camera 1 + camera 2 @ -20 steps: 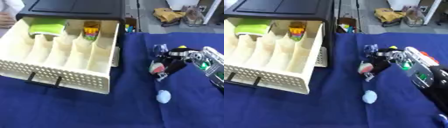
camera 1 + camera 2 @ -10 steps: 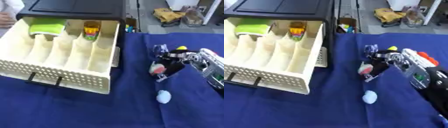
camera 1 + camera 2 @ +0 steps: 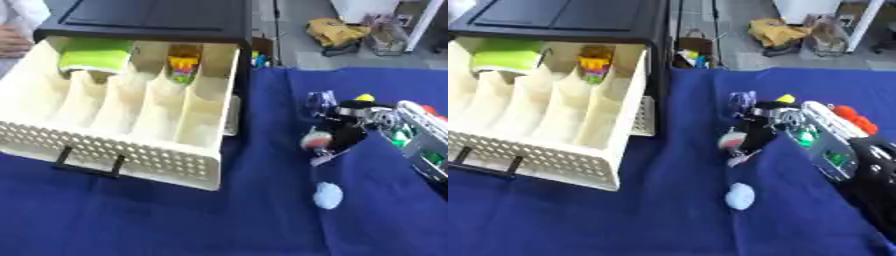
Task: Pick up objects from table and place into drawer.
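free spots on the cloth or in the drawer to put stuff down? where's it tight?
Bare blue cloth lies in front of the drawer, left of the pale blue ball. In the drawer, the compartments beside the green item and the colourful toy look free. It is crowded around the right hand, curled on a small red-and-white object, with clutter behind.

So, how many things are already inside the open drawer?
2 show: a green item at the back of a left compartment, and a yellow and red item at the back further right. The drawer front wall could hide others.
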You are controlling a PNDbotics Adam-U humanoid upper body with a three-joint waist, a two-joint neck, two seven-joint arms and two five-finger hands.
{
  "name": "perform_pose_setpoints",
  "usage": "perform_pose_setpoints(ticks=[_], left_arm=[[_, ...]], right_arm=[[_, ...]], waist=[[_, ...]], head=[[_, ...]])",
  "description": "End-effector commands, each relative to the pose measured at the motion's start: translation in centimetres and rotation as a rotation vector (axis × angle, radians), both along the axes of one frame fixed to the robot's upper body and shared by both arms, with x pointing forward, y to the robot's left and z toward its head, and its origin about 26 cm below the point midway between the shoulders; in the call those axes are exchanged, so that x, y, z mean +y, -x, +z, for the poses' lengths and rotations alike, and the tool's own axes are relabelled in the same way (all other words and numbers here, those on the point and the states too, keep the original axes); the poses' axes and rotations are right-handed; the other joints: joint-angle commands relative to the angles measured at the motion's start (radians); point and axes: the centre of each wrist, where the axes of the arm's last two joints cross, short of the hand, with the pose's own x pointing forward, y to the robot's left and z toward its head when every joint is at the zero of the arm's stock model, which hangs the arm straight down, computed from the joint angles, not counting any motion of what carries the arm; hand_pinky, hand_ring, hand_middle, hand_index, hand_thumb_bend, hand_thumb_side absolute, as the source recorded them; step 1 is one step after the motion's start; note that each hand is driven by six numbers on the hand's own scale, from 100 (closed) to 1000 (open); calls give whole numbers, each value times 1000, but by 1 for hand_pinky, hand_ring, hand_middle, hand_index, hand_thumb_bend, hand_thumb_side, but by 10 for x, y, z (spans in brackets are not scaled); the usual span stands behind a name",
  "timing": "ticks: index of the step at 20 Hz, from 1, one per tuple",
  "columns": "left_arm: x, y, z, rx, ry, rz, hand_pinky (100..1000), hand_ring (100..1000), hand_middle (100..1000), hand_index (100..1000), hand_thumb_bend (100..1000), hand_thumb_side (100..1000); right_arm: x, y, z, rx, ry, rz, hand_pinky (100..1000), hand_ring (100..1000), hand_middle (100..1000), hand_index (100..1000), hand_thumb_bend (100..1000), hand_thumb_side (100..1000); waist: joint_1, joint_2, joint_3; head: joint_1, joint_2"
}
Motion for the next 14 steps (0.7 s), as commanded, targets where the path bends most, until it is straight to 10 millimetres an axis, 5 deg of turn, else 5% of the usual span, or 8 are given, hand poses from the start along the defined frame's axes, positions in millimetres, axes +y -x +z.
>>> perform_pose_setpoints(ticks=[1,5,14], left_arm=[[2,4,7,-23,-18,10,389,486,570,760,176,988],[2,4,7,-24,-18,10,390,486,569,761,177,987],[3,5,8,-24,-21,12,391,486,569,761,178,987]], right_arm=[[-5,0,-2,7,19,-23,647,692,471,646,406,294],[-6,-1,-5,-3,24,-40,617,645,437,598,243,255],[-4,7,9,-82,3,-30,588,617,408,558,140,276]], waist=[[2,-17,2],[1,-19,3],[0,-25,-2]], head=[[-1,-10],[-2,-11],[1,-9]])
